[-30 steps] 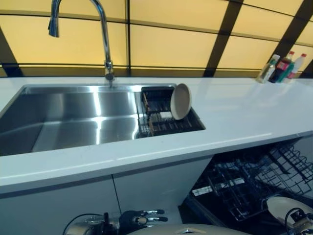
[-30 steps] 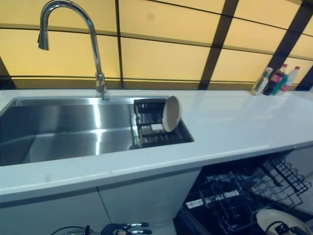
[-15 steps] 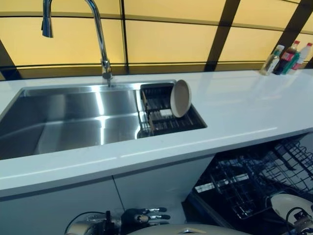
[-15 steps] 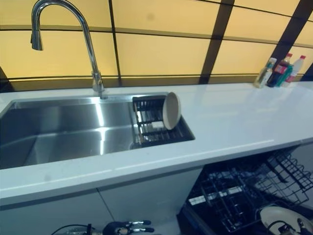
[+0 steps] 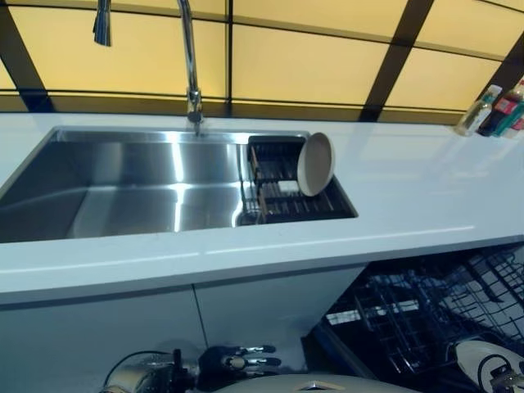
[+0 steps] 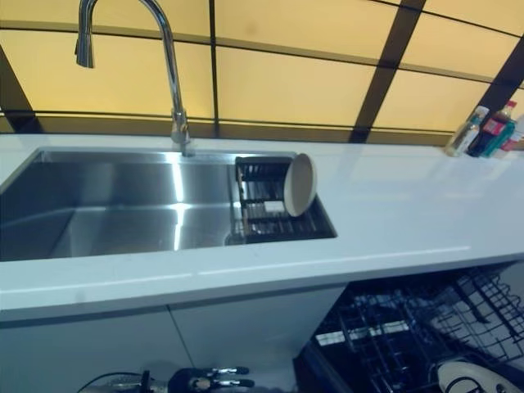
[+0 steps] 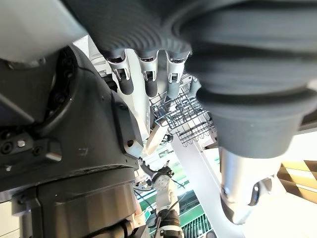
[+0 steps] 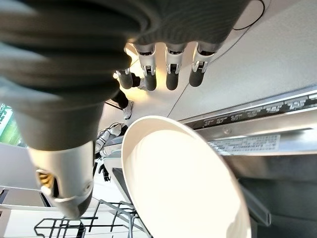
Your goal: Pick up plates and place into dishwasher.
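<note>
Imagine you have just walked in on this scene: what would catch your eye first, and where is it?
First, the cream plate standing on edge in the dark rack at the right end of the steel sink, under the tall faucet. Next, the open dishwasher below the counter on the right, where the right hand has just released a second plate into its wire basket.

A white counter (image 5: 409, 205) runs across the scene, with a steel sink (image 5: 123, 184) sunk into it. A dark wire rack (image 5: 282, 192) sits in the end of the sink nearer the right hand, holding one cream plate (image 5: 315, 164) upright on edge. Bottles (image 6: 487, 135) stand at the counter's far corner, well beyond the right hand's side.
</note>
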Motion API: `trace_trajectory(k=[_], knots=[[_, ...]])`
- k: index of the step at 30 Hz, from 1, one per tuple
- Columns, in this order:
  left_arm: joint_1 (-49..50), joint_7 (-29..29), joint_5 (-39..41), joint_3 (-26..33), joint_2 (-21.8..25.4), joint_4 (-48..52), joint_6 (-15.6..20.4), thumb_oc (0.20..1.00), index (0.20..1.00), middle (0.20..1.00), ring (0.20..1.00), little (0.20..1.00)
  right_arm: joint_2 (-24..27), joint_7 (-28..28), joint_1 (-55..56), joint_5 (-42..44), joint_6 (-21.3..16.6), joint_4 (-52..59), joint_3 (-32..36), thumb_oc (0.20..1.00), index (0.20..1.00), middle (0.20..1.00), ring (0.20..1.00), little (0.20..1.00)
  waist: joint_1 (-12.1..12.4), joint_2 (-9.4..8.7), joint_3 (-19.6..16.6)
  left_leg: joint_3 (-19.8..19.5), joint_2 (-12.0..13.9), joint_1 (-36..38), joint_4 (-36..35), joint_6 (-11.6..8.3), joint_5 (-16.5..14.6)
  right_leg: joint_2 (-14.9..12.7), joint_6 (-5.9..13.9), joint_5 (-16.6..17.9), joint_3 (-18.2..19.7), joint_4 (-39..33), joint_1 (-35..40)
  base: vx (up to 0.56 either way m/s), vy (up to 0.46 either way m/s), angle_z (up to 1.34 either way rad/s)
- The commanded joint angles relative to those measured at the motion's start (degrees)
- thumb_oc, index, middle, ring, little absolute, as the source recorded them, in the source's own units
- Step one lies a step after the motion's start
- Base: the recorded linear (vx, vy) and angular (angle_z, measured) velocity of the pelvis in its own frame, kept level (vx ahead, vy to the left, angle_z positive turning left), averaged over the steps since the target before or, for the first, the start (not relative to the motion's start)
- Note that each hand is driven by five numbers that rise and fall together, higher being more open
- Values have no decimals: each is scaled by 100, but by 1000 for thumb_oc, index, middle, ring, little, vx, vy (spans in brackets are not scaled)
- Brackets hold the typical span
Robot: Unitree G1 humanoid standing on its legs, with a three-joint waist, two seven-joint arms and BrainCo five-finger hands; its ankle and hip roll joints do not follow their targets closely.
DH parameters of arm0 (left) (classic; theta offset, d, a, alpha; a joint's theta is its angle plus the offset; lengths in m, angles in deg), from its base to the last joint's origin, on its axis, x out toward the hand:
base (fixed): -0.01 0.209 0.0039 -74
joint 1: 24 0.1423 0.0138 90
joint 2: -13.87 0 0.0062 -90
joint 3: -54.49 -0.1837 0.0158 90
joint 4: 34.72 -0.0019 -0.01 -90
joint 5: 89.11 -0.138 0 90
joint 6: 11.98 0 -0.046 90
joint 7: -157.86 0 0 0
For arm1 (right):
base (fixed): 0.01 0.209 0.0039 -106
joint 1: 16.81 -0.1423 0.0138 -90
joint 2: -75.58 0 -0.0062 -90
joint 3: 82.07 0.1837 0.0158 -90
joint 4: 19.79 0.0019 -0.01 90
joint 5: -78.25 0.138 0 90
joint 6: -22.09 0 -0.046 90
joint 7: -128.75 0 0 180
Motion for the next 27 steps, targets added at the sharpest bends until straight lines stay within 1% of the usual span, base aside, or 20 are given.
trace_trajectory(k=[1, 4, 6, 10, 13, 16, 17, 19, 21, 23, 25, 27], knots=[[48, -133, 115, 124, 162, 633, -166, 1000, 1000, 1000, 1000, 1000, 254, 305, -247, 2, -148, -237, -166, 1000, 1000, 1000, 1000, 1000, 92, 177, -76, 40, 80, -4, -626, 195, 389, -119, 525, 575, 25, -54, -272, 33, 1, 8], [117, -182, 78, 142, 168, 538, -97, 1000, 1000, 1000, 1000, 1000, 229, 298, -157, 39, -116, -327, -108, 1000, 1000, 1000, 1000, 1000, 81, 146, -139, 28, 41, 76, -694, 212, 382, -108, 558, 582, 40, -56, -282, 67, -8, 3], [92, -202, 71, 91, 215, 537, -49, 1000, 1000, 1000, 1000, 1000, 225, 329, -127, 152, -159, -370, -97, 1000, 1000, 1000, 1000, 1000, 104, 110, -156, 3, 39, 70, -706, 222, 382, -90, 552, 570, 58, -68, -260, 0, 0, 0], [76, -164, -186, 136, 281, 679, 155, 1000, 1000, 1000, 1000, 1000, 284, 283, -107, 154, -460, -238, 25, 1000, 1000, 1000, 1000, 1000, 135, 150, -142, -30, 35, 78, -720, 235, 364, -70, 553, 552, 44, -89, -211, 11, 44, 3], [190, 79, -316, 224, 271, 562, 384, 1000, 1000, 1000, 1000, 1000, 248, 224, 18, -60, -683, 9, 131, 1000, 1000, 1000, 1000, 1000, 77, 206, -224, -21, -5, 216, -890, 248, 394, -77, 576, 508, 14, -67, -210, 50, 114, 1], [278, 296, -636, 305, 236, 408, 808, 1000, 1000, 1000, 1000, 1000, 169, 69, 151, -398, -1101, 315, 159, 1000, 1000, 1000, 1000, 1000, 24, 214, -266, -116, -81, 282, -984, 249, 412, -94, 565, 462, 74, -78, -205, 7, 118, -1], [356, 385, -763, 369, 209, 337, 1025, 1000, 1000, 1000, 1000, 1000, 107, 29, 184, -540, -1280, 511, 119, 1000, 1000, 1000, 1000, 1000, 12, 215, -260, -191, -101, 287, -986, 241, 417, -101, 557, 441, 97, -55, -215, -41, 118, -10], [505, 520, -821, 537, 110, 120, 1387, 1000, 1000, 1000, 1000, 1000, -19, 57, 257, -880, -1412, 987, -1, 1000, 1000, 1000, 1000, 1000, -41, 195, -258, -303, -158, 323, -955, 239, 385, -103, 553, 408, 191, -23, -235, -61, 119, -26], [683, 630, -867, 776, -68, -94, 1688, 1000, 1000, 1000, 1000, 1000, -219, 128, 460, -1065, -1363, 1660, -68, 1000, 1000, 1000, 1000, 1000, -113, 181, -269, -357, -211, 362, -975, 238, 360, -87, 536, 380, 284, -19, -247, -100, 131, -56], [778, 792, -970, 926, -285, -366, 1949, 1000, 1000, 1000, 1000, 1000, -435, 198, 642, -1236, -1295, 2186, -95, 1000, 1000, 1000, 1000, 1000, -221, 162, -305, -321, -268, 425, -1060, 260, 348, -84, 526, 368, 345, -22, -298, -79, 144, -73], [773, 1081, -1366, 995, -493, -860, 2380, 1000, 1000, 1000, 1000, 1000, -471, 101, 725, -1320, -1298, 2261, -106, 1000, 1000, 1000, 1000, 1000, -294, 117, -340, -280, -304, 506, -1120, 271, 330, -100, 524, 367, 378, -25, -331, -28, 111, -31], [703, 1652, -2100, 1091, -785, -1584, 2828, 1000, 1000, 1000, 1000, 1000, -474, 58, 771, -1389, -1228, 2359, -136, 1000, 1000, 1000, 1000, 1000, -335, 60, -350, -253, -313, 561, -1156, 262, 353, -111, 509, 370, 398, -35, -313, -26, 67, -5]])
